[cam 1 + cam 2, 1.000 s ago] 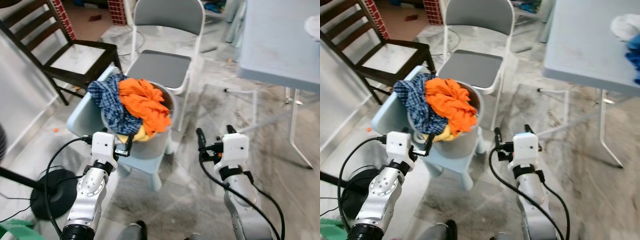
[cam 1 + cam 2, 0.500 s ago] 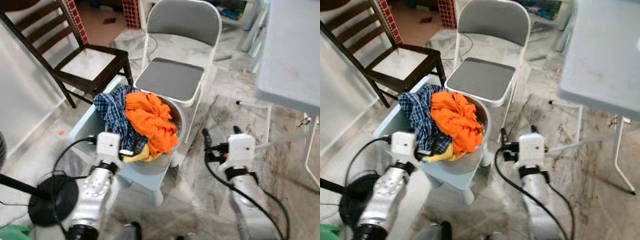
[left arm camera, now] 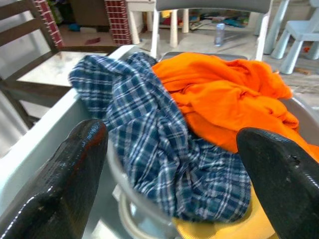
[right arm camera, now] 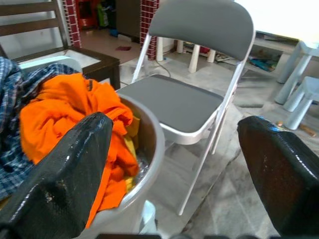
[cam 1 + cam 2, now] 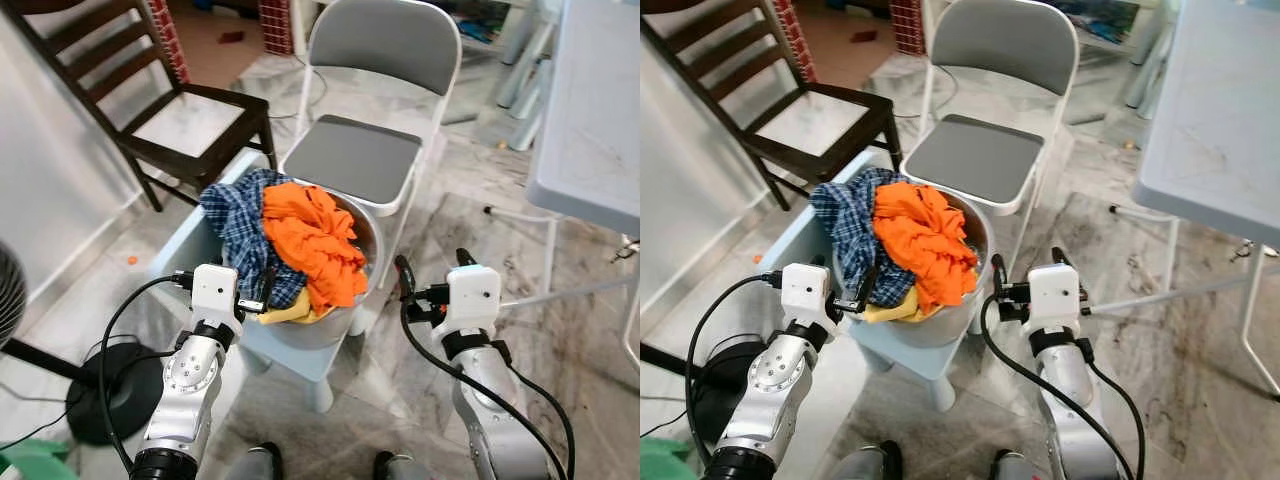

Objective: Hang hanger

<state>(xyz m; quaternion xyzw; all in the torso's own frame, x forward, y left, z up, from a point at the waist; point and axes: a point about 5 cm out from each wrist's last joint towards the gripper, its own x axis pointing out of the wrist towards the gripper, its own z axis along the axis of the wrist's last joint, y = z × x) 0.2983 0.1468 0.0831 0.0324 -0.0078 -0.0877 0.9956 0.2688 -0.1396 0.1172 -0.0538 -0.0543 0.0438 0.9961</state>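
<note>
Left gripper (image 3: 172,137) raised in front of the body, just at the near rim of a grey bucket (image 5: 366,232); fingers (image 3: 75,164) spread wide, holding nothing; aimed at the laundery pile, one finger low beside the bucket wall, not seen touching cloth; right gripper (image 5: 432,265) held up to the right of the bucket, close beside it but apart; fingers also wide, empty; pointing past the bucket rim toward a grey folding chair (image 5: 355,160).

Bucket heaped over the rim with clothes: orange garment (image 5: 312,235) on top and spilling to the right side; blue checked shirt (image 5: 235,215) draped over the left edge; yellow cloth (image 5: 290,312) poking out under both at the near side; bucket standing on a pale blue stool (image 5: 185,245).

Folding chair right behind the bucket, seat bare, white frame; dark wooden chair (image 5: 190,105) to the left of it, beside a white wall; pale blue table (image 5: 600,110) on the right, its white legs on the marble floor (image 5: 560,330); black round stand base (image 5: 110,395) on the floor at the lower left, black cable trailing from it; green thing at the bottom left corner, too cut off to tell what.

Hanger: cannot tell where from these views; neither gripper gripping anything.
</note>
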